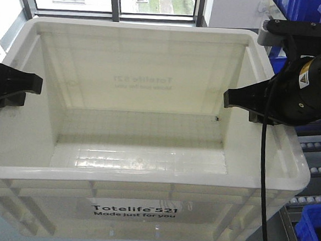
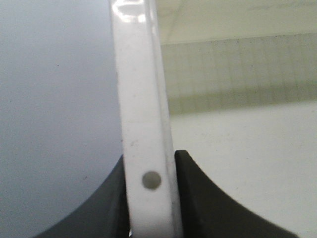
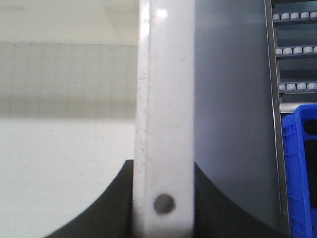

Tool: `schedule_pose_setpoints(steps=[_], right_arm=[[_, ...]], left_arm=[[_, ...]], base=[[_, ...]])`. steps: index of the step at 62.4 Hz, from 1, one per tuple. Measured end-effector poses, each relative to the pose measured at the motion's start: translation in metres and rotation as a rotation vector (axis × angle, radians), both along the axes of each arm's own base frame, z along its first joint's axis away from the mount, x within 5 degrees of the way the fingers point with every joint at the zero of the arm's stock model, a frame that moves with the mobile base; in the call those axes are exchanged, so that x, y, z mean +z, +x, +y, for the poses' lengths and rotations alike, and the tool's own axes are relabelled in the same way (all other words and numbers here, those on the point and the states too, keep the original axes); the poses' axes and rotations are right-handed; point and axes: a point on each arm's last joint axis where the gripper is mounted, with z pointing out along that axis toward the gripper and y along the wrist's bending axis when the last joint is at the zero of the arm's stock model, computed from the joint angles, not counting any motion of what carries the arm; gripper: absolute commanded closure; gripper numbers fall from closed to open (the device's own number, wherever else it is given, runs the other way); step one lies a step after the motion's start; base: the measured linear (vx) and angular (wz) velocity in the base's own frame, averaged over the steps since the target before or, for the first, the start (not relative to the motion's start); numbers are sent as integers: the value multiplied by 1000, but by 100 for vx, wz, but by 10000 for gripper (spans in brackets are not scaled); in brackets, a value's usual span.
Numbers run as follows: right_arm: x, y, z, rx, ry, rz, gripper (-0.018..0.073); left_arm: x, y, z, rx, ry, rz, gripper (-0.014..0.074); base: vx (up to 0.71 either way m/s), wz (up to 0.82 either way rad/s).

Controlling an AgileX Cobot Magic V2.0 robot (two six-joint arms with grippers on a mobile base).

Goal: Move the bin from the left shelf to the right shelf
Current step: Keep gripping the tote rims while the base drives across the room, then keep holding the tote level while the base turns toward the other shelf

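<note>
Front overview, wrist close-ups on bin (image 1: pixel 145 177)

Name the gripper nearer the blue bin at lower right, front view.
Right. The right gripper clamps the white bin at its rim nearest the blue bin; the left gripper clamps the opposite rim.

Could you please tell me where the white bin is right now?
The white bin fills the front view's centre, its side rims clamped by the left gripper and right gripper, with the window behind and blue bins to the right.
</note>
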Motion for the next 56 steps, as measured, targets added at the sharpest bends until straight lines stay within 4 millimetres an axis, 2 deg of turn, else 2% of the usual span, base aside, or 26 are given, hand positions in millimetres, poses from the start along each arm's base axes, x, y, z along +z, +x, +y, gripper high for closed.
schedule_pose_setpoints(steps=[56], right_arm=[[0,0,0,0,0,0,477]], left_arm=[[0,0,0,0,0,1,468]], base=[[36,5]])
